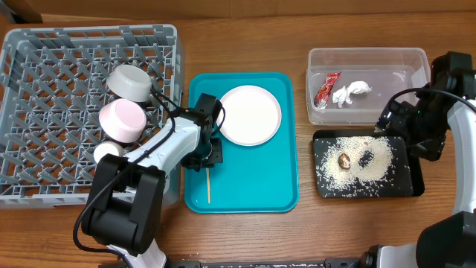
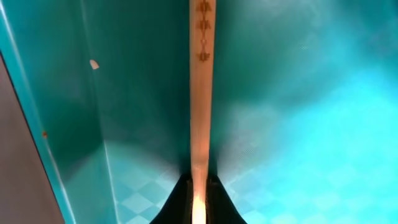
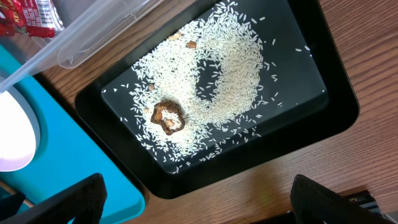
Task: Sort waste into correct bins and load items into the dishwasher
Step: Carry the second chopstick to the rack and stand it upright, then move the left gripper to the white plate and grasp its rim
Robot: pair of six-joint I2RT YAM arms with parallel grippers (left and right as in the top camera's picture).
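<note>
The left gripper (image 2: 199, 190) is closed on a thin wooden chopstick (image 2: 200, 93), with its dark tips pressed against both sides of the stick. In the left wrist view the stick runs off toward 12 o'clock over the floor of the large teal plastic tray (image 2: 311, 124). Whether it touches that floor cannot be told. A round white plate (image 1: 249, 114) is seen on the same tray, toward 1 o'clock of that gripper.

The right gripper (image 3: 198, 185) is spread wide, and nothing is caught between its fingers. Toward 7 o'clock of it lies the flat black rectangular tray (image 3: 348, 112), over which loose white rice grains (image 3: 230, 81) and a small brown food bit (image 3: 168, 117) are scattered.

Overhead, the clear rectangular plastic tub (image 1: 394, 82) is found just at 12 o'clock of the black tray. A red printed snack wrapper (image 1: 327, 88) and a crumpled white tissue (image 1: 349, 93) are held in it.

At 9 o'clock of the wooden surface (image 1: 335, 231), a large square grey plastic dish rack (image 1: 44, 97) is loaded with a pale grey-white bowl (image 1: 130, 82), a pink bowl (image 1: 123, 120) and a small white cup (image 1: 108, 151).
</note>
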